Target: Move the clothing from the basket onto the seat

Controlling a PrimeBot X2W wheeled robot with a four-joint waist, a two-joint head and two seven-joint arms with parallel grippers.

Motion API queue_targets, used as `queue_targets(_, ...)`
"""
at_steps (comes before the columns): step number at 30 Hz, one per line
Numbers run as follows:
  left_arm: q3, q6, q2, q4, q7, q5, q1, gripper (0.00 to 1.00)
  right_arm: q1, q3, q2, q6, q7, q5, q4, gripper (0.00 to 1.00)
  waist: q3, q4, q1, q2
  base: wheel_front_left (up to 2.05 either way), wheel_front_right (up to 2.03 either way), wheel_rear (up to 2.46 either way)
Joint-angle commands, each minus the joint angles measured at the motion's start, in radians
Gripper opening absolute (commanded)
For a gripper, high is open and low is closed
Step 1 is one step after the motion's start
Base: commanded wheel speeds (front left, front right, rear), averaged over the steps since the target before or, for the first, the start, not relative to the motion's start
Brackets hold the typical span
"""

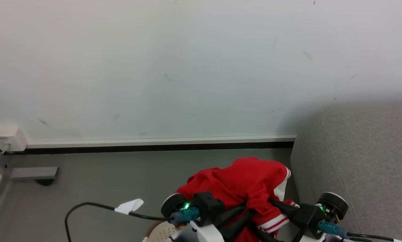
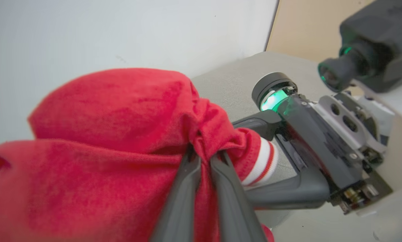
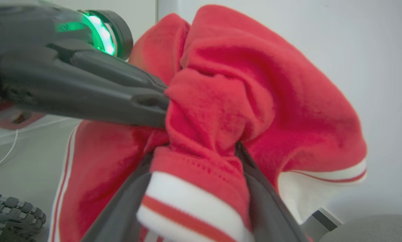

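Left pincer [image 2: 206, 155] clamps a bunched fold of the red clothing [image 1: 244, 178], held up just left of the seat [image 1: 362, 161]; right pincer is open around the sleeve and cuff. In the left wrist view the two dark fingers [image 2: 184, 188] stand nearly together, a twist of red cloth pinched at their tips. In the right wrist view the fingers [image 3: 261, 201] sit wider apart, a thick wad and a red-and-white striped cuff between them. The pincers meet close together at the cloth. The clothing hangs in a rounded heap, its white panel and striped trim on the side toward the seat; whether it touches the seat's rounded grey edge cannot be told. A sliver of the basket [image 1: 162, 232], cream and perforated with a brown rim, shows farther from the seat than the clothing. A black cable [image 1: 86, 205] with a white tag hangs above the grey floor [image 1: 86, 174], well left of the seat. A white wall [image 1: 187, 67] stands behind the seat.
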Motion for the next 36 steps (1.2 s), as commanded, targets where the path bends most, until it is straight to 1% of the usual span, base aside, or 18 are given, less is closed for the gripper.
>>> queue_targets(1, -0.006, -0.007, -0.003, -0.006, 0.003, -0.029, 0.004, 0.0, -0.021, 0.005, 0.001, -0.002, -0.011, 0.007, -0.01, 1.0, 0.001, -0.002, -0.0001, 0.0, 0.0, 0.0, 0.0)
queue_targets(5, -0.024, -0.012, -0.004, -0.01, 0.004, -0.103, -0.006, 0.0, -0.025, 0.019, 0.0, -0.002, -0.029, 0.02, -0.032, 1.0, 0.003, -0.006, -0.0001, 0.0, 0.0, 0.0, 0.0)
queue_targets(9, -0.032, -0.013, 0.003, -0.002, -0.003, -0.154, -0.015, 0.0, -0.028, 0.028, -0.002, -0.002, -0.044, 0.039, -0.057, 1.0, 0.006, -0.01, -0.0001, 0.0, 0.0, 0.0, 0.0)
queue_targets(20, -0.081, -0.013, 0.021, 0.005, -0.012, -0.257, -0.028, 0.0, -0.024, 0.015, -0.007, -0.002, -0.086, 0.06, -0.077, 1.0, 0.009, -0.019, -0.0001, 0.0, 0.0, 0.0, 0.0)
queue_targets(21, -0.086, -0.013, 0.023, 0.007, -0.013, -0.26, -0.03, 0.0, -0.024, 0.016, -0.007, -0.002, -0.088, 0.063, -0.079, 0.92, 0.009, -0.02, -0.0001, 0.0, 0.0, 0.0, 0.0)
queue_targets(22, -0.092, -0.013, 0.025, 0.008, -0.014, -0.267, -0.032, 0.0, -0.025, 0.018, -0.007, -0.002, -0.09, 0.065, -0.08, 0.67, 0.01, -0.021, -0.0001, 0.0, 0.0, 0.0, 0.0)
queue_targets(23, -0.099, -0.013, 0.026, 0.009, -0.015, -0.273, -0.035, 0.0, -0.026, 0.019, -0.007, -0.002, -0.092, 0.067, -0.081, 0.5, 0.01, -0.022, -0.0001, 0.0, 0.0, 0.0, 0.0)
queue_targets(25, -0.107, -0.013, 0.029, 0.011, -0.02, -0.284, -0.039, 0.0, -0.029, 0.022, -0.007, -0.002, -0.095, 0.074, -0.081, 0.36, 0.011, -0.023, -0.0001, 0.0, 0.0, 0.0, 0.0)
queue_targets(26, -0.11, -0.013, 0.03, 0.012, -0.021, -0.287, -0.041, 0.0, -0.029, 0.023, -0.007, -0.002, -0.096, 0.075, -0.079, 0.16, 0.012, -0.024, -0.0001, 0.0, 0.0, 0.0, 0.0)
queue_targets(27, -0.113, -0.014, 0.031, 0.013, -0.023, -0.291, -0.043, 0.0, -0.03, 0.024, -0.008, -0.002, -0.096, 0.075, -0.078, 0.0, 0.012, -0.024, -0.0001, 0.0, 0.0, 0.0, 0.0)
queue_targets(36, -0.131, -0.012, 0.043, 0.036, -0.036, -0.298, -0.054, 0.0, -0.026, 0.015, -0.017, 0.0, -0.112, 0.08, -0.059, 0.0, 0.014, -0.028, -0.0001, 0.0, 0.0, 0.0, 0.0)
